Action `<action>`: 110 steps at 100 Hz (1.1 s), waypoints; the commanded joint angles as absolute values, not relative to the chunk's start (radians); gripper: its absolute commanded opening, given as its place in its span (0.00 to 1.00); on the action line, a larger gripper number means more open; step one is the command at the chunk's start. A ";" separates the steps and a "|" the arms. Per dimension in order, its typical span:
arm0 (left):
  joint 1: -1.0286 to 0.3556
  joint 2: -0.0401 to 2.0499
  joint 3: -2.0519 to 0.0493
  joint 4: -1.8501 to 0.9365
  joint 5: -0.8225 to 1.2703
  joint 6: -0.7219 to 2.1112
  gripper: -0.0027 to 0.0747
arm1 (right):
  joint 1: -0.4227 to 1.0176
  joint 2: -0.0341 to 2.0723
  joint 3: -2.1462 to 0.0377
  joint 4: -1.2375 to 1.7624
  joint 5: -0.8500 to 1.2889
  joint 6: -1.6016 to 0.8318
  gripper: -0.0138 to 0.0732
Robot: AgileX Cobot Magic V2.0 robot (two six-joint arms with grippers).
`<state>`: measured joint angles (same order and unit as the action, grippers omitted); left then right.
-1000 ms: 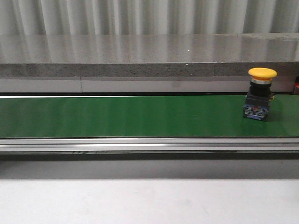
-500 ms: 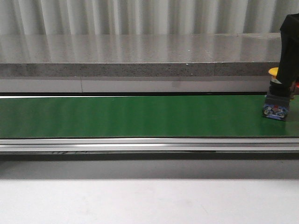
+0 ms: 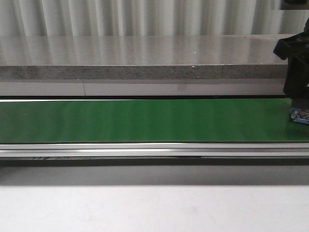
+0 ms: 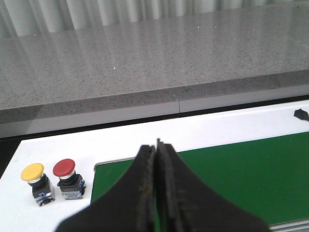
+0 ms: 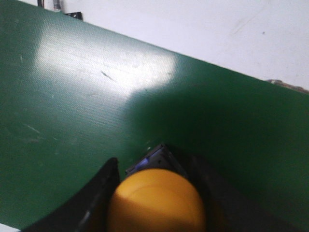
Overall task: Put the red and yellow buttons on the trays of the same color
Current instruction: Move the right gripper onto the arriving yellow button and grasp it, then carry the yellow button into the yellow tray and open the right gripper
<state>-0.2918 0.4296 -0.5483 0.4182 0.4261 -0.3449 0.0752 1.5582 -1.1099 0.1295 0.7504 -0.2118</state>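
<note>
A yellow button (image 5: 157, 200) with a black and blue base (image 3: 299, 116) stands on the green belt (image 3: 145, 121) at the far right. My right gripper (image 3: 296, 79) is down over it, its fingers close against both sides of the cap in the right wrist view (image 5: 157, 193). My left gripper (image 4: 157, 145) is shut and empty above the belt's end. A second yellow button (image 4: 34, 176) and a red button (image 4: 65, 173) stand side by side on the white surface beside that end. No tray is in view.
A grey stone ledge (image 3: 145, 58) runs behind the belt. A metal rail (image 3: 145, 150) borders the belt's front edge, with the white table (image 3: 145, 208) below it.
The yellow button has travelled right along the belt to the picture's edge. My right gripper has come down over it and now hides its cap in the front view.
</note>
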 commanded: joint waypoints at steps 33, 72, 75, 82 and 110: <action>-0.299 0.433 -0.576 0.430 0.353 -0.347 0.01 | -0.002 1.406 -1.117 0.130 0.815 -0.111 0.33; -0.299 0.433 -0.576 0.430 0.353 -0.347 0.01 | -0.341 1.178 -0.932 0.111 0.791 0.000 0.33; -0.299 0.433 -0.576 0.430 0.353 -0.347 0.01 | -0.365 1.164 -0.915 0.111 0.786 0.007 0.33; -0.299 0.433 -0.576 0.430 0.353 -0.347 0.01 | -0.417 1.135 -0.875 0.111 0.763 0.014 0.33; -0.299 0.433 -0.576 0.430 0.353 -0.347 0.01 | -0.532 1.097 -0.742 0.109 0.694 0.046 0.33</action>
<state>-0.2918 0.4296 -0.5483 0.4182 0.4261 -0.3449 -0.5046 1.1229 -0.7357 0.1082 0.7535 0.0332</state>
